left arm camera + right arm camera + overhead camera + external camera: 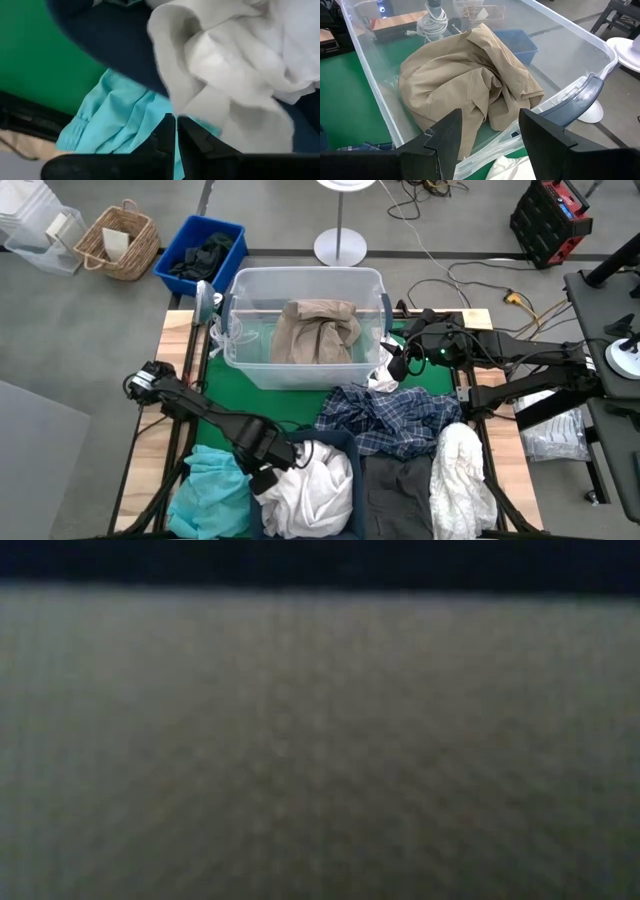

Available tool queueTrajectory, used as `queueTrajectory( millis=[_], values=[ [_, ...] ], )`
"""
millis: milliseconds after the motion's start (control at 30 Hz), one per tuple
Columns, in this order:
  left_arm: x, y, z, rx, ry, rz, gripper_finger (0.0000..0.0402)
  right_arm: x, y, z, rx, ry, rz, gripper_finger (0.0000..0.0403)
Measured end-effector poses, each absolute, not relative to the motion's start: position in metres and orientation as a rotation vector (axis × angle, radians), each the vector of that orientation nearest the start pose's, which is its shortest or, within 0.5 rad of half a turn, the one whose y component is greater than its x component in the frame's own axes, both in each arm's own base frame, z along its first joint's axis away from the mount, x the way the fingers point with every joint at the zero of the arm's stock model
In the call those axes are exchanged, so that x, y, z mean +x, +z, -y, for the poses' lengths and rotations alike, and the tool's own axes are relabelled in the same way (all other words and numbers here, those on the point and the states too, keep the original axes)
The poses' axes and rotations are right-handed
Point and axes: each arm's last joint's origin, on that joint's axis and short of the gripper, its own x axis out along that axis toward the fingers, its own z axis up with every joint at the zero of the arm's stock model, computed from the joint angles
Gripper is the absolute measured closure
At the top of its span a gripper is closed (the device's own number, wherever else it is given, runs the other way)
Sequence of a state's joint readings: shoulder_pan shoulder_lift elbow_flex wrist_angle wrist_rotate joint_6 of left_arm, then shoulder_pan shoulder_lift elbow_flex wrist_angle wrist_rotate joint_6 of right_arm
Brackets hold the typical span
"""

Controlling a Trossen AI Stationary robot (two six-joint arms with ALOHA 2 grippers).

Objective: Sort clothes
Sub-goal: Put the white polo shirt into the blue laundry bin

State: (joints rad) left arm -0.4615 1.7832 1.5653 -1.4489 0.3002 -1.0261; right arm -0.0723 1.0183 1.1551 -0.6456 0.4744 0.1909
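My left gripper (268,475) (176,120) is shut and points down at the left rim of the navy fabric bin (115,40), between a crumpled white garment (315,485) (235,65) in the bin and a teal garment (212,490) (117,120) on the table beside it. My right gripper (398,365) (487,117) hangs open over the near right corner of the clear tub (300,280), touching nothing. A beige garment (315,330) (465,85) lies heaped in the tub. A plaid shirt (390,420), a dark grey garment (400,490) and a fluffy white one (460,475) lie near the front. My left gripper's shut fingertips stand at the lower fold of the white garment (172,102), coming from above. I cannot tell whether they touch the cloth. Nothing shows between the fingers.
A green mat (300,405) covers the table's middle. A coiled white cable (222,330) lies left of the tub. Off the table at the far left stand a blue bin (200,255) of dark clothes and a wicker basket (118,242). A blurred pale surface fills the low view.
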Motion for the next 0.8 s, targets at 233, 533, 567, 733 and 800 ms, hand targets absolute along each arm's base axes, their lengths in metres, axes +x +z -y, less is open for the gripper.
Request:
queueTrajectory(
  millis=[233,533,567,733,800],
  values=[
    [0.283,0.28,0.151,-0.624,0.328,-1.788,0.0402,0.196,0.375,0.027,0.075,-0.579,-0.453,0.0213],
    [0.283,0.285,0.153,-0.682,0.28,-1.821,0.0402,0.196,0.374,0.027,0.072,-0.579,-0.458,0.0213],
    [0.283,0.285,0.153,-0.686,0.277,-1.825,0.0402,0.196,0.374,0.027,0.072,-0.579,-0.46,0.0213],
    [0.283,0.287,0.154,-0.702,0.256,-1.827,0.0402,0.197,0.369,0.028,0.077,-0.582,-0.471,0.0213],
    [0.284,0.29,0.154,-0.706,0.248,-1.819,0.0402,0.197,0.366,0.028,0.085,-0.585,-0.477,0.0213]
  ],
)
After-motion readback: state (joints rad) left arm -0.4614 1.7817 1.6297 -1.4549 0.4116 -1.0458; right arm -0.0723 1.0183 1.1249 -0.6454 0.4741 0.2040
